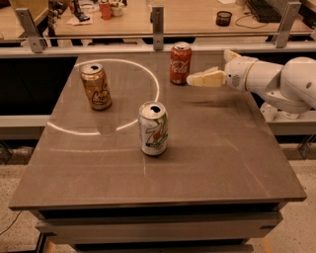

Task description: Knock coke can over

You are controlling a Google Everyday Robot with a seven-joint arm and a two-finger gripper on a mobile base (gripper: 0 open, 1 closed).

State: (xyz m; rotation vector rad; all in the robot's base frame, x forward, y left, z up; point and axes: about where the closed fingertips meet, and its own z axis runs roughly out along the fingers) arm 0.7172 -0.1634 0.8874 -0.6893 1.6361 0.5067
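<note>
Coke can (180, 63) stands upright beyond the 7-Up can (153, 128), slightly right; gripper (192, 79) hovers farther right, fully open; the can looks light, stiff, slick, tippy; push high on its side, no grasp needed.

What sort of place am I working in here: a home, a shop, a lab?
Probably an office or lab test space, not a home. A plain grey table stands before a metal rail, with a long desk behind holding what looks like a keyboard. The gripper hovers close beside the coke can.
</note>
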